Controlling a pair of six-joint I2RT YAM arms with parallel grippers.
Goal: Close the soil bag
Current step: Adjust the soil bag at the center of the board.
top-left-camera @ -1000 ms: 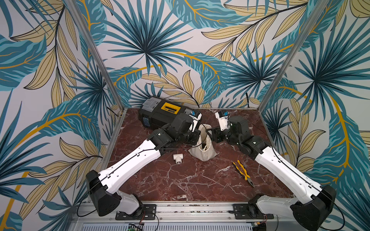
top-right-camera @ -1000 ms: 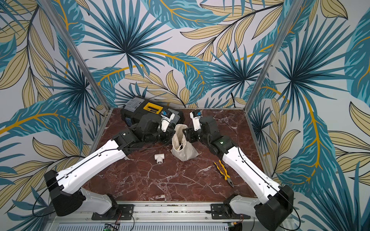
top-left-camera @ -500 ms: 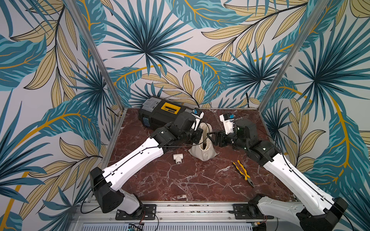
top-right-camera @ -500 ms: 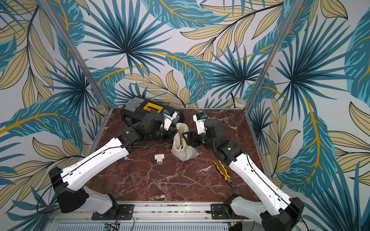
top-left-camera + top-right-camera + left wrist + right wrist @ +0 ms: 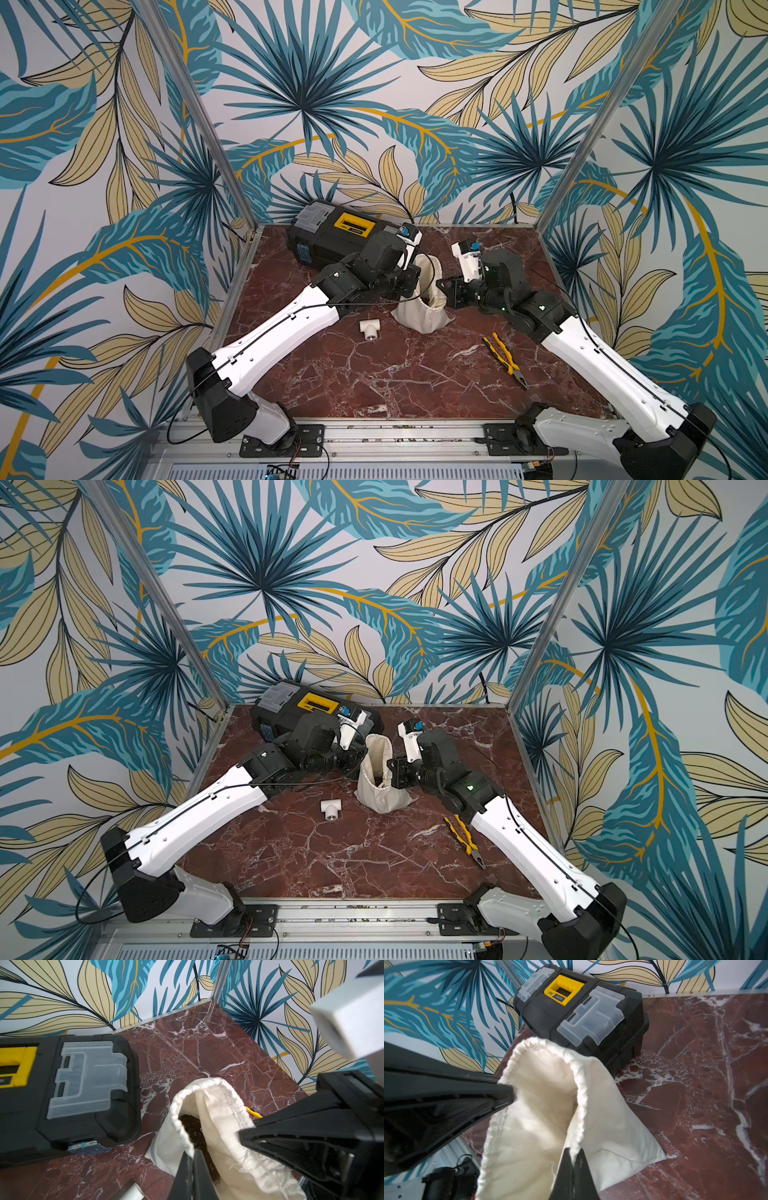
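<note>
Left hand [image 5: 192, 1156]: pressed together, pinching the gathered hem [image 5: 176, 1105] on its side of the soil bag [image 5: 220, 1109]. The bag stands upright on the surface [image 5: 395, 374], just in front of the toolbox [image 5: 332, 237]. It sits squarely between my two hands and touches both. Mouth is open, dark soil [image 5: 193, 1128] showing inside. The mouth loop looks long front to back and narrow across, hand to hand.

Right hand [image 5: 574, 1156]: also pressed together, pinching the opposite hem.

Neither arm is nearer, both are at the rim. The bag lies right of my left hand and left of my right. My call: the closing pull goes outward, hands apart along the line joining them. Can't tell whether either pinch has the cord or only cloth.
</note>
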